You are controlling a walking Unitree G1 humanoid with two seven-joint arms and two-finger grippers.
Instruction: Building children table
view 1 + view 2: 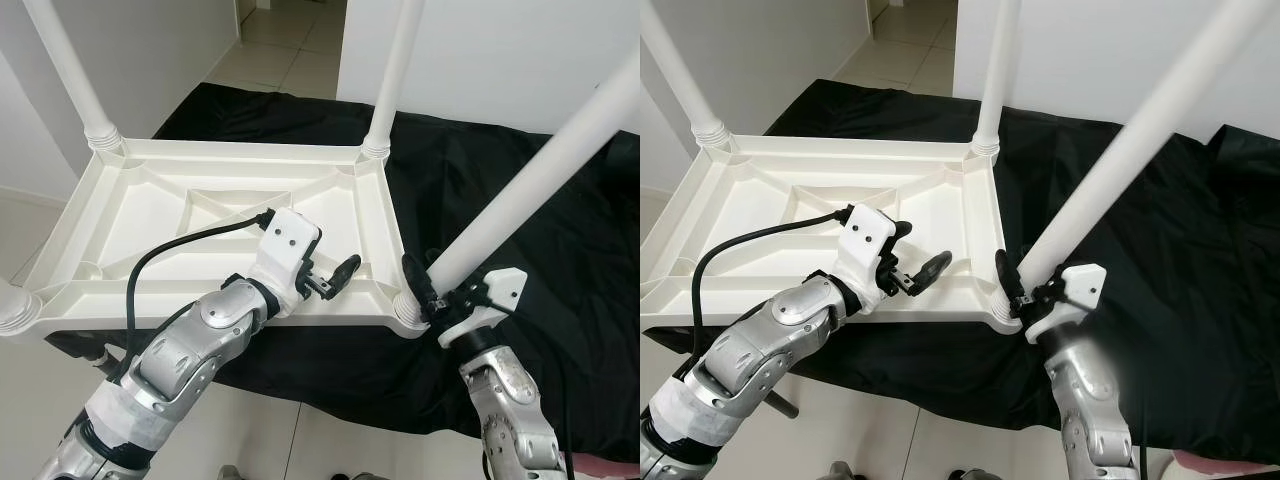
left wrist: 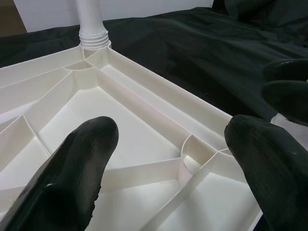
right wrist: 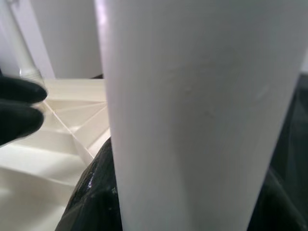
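A white children's tabletop (image 1: 190, 215) lies upside down on a black cloth (image 1: 560, 250), where the right tool (image 1: 428, 290) grips a tilted white leg (image 1: 540, 165) at the near corner socket while the left tool (image 1: 335, 278) hovers open over the underside ribs.

A thick white table leg (image 3: 202, 115) stands close before the camera, with the right gripper's black fingers (image 3: 94, 192) against its sides. Behind lies the white ribbed tabletop underside (image 3: 62, 139), with another leg (image 3: 21, 48) at its far corner.
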